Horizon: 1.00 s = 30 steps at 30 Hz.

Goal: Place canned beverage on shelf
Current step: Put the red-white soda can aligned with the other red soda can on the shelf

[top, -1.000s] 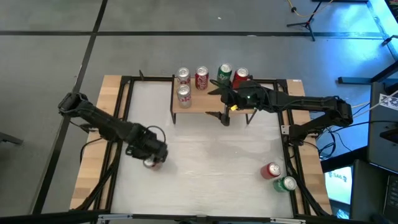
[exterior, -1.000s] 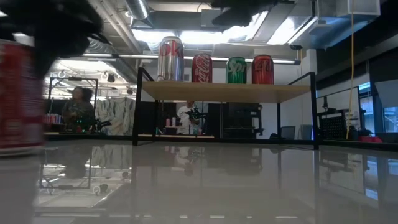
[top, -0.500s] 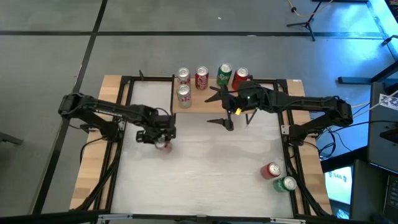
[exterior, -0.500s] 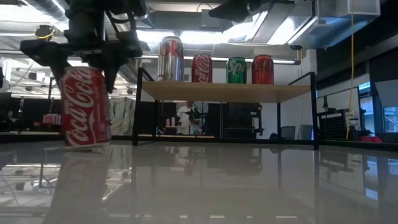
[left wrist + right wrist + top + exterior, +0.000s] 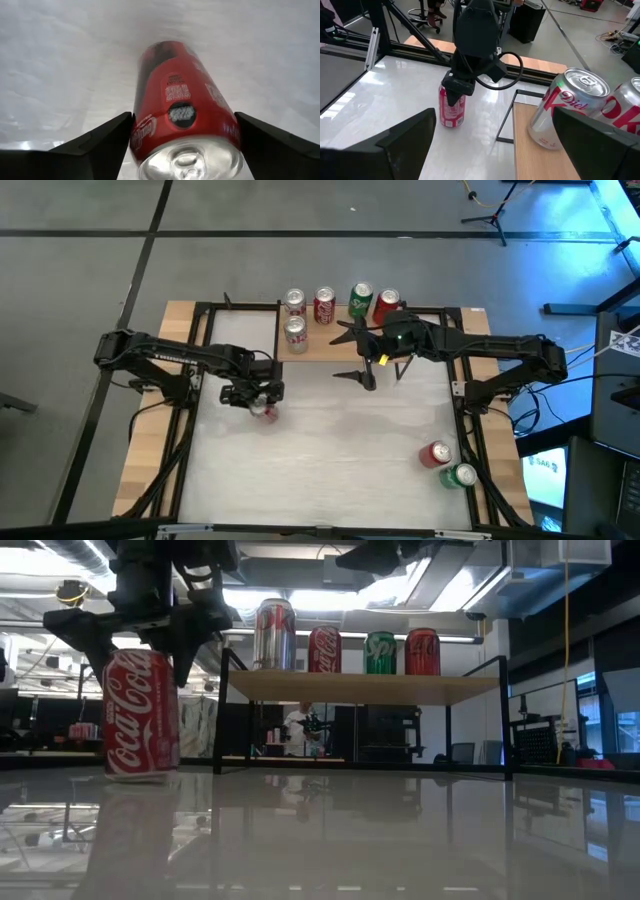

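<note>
A red Coca-Cola can (image 5: 140,720) stands upright on its base on the white table, left of the shelf. My left gripper (image 5: 262,402) comes down over it, open, with one finger on each side of the can's top (image 5: 180,100). The shelf (image 5: 365,687), a light wood plank on black legs, stands at the table's far edge (image 5: 335,348) and bears several upright cans. My right gripper (image 5: 364,372) hangs open in front of the shelf with nothing between its fingers. It looks toward the red can (image 5: 451,107). My left gripper points down with a finger close beside each side of the can's upper wall (image 5: 145,125), just under the rim. Whether the fingers touch the can I cannot tell. The can stands upright with its base on the table.
A red can (image 5: 437,454) and a green can (image 5: 462,475) sit near the table's near right corner. Black frame rails (image 5: 200,340) run along the table's sides. Apart from the cans, the white top between the shelf and the near edge is bare. People show in the room behind, in the low view.
My left gripper has carried the red can toward the table's right and far edges, closer to the shelf. The can, tilted half a second ago, now stands upright on the table. My right gripper has rolled a little in place.
</note>
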Each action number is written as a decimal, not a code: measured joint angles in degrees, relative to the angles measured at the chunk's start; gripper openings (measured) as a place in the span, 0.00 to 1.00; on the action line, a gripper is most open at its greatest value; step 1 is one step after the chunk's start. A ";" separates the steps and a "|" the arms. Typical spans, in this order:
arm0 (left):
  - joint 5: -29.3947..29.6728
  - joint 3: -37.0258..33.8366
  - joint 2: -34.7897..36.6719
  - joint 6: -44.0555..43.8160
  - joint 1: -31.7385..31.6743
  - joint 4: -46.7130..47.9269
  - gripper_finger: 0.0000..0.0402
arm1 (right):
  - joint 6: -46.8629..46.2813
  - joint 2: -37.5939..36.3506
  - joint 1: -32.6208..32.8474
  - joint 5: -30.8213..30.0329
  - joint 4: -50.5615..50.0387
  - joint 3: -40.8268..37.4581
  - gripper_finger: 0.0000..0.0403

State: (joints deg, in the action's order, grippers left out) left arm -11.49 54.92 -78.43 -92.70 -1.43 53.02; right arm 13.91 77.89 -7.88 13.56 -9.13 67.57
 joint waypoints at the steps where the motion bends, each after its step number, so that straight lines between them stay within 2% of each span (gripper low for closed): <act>1: -0.02 0.00 0.00 -0.02 0.00 -0.06 0.83 | 0.00 0.00 0.00 0.00 0.02 0.00 0.98; 16: 0.47 0.00 0.00 0.67 0.00 -2.21 0.84 | 0.00 0.00 -0.02 0.00 -0.02 0.00 0.98; 30: 2.46 0.00 0.00 5.89 0.11 -3.86 0.84 | -0.02 0.00 -0.02 0.00 -0.02 0.00 0.98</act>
State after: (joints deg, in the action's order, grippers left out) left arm -9.02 54.92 -78.43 -86.82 -1.32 49.17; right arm 13.89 77.89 -7.90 13.56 -9.15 67.57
